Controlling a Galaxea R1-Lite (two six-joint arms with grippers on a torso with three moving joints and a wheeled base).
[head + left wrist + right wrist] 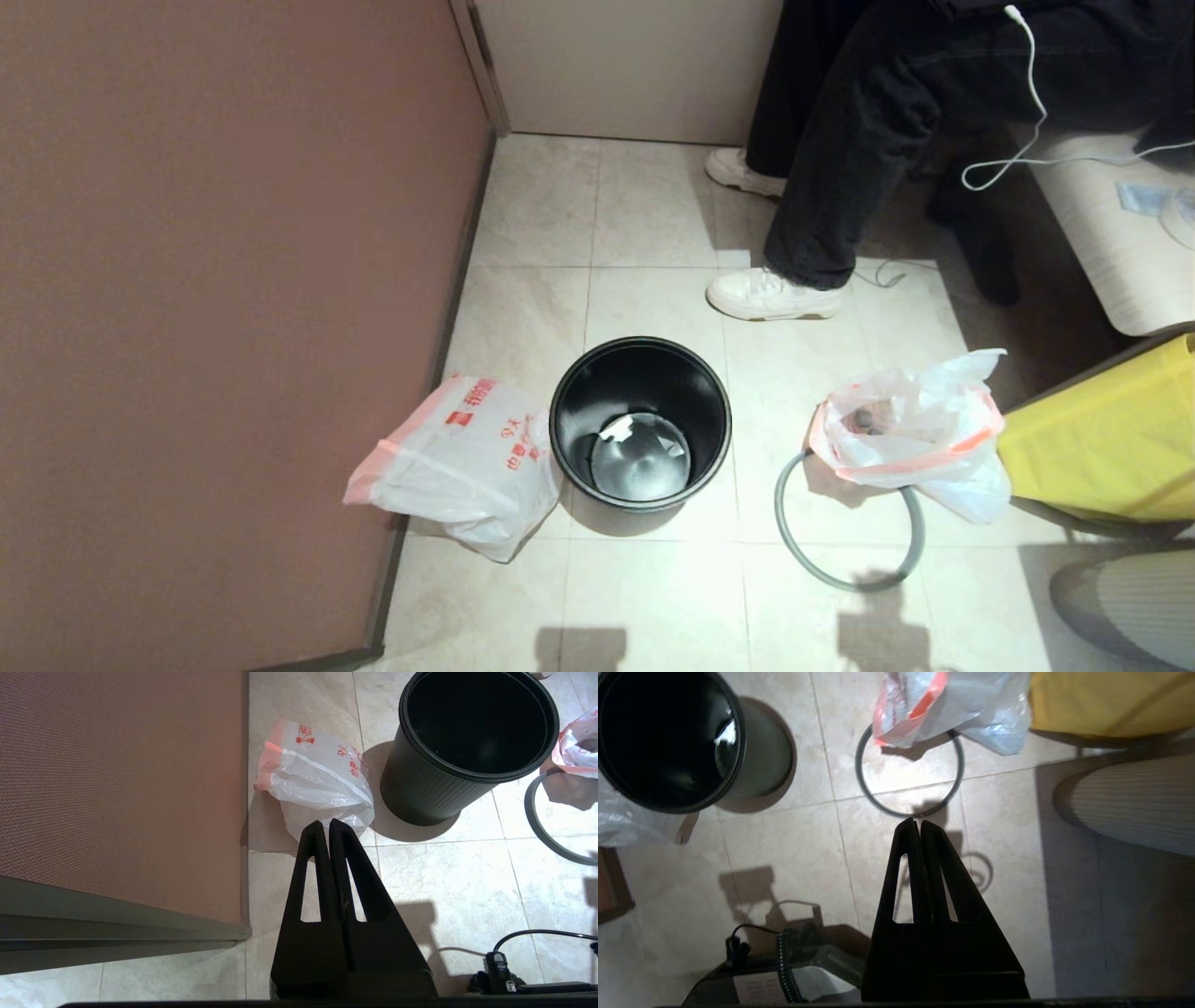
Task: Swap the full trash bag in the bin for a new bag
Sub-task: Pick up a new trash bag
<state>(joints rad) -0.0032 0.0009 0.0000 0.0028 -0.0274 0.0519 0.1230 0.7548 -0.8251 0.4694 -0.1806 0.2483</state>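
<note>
The full bag [910, 429] sits on the floor [653, 597], on the far edge of the grey hoop [845, 523]. Beside it the bin [640, 425] stands unlined, the new bag [462, 457] touching its wall-side. Left gripper [325, 822] and right gripper [915, 821] hang above the floor, fingers pressed together, empty.
</note>
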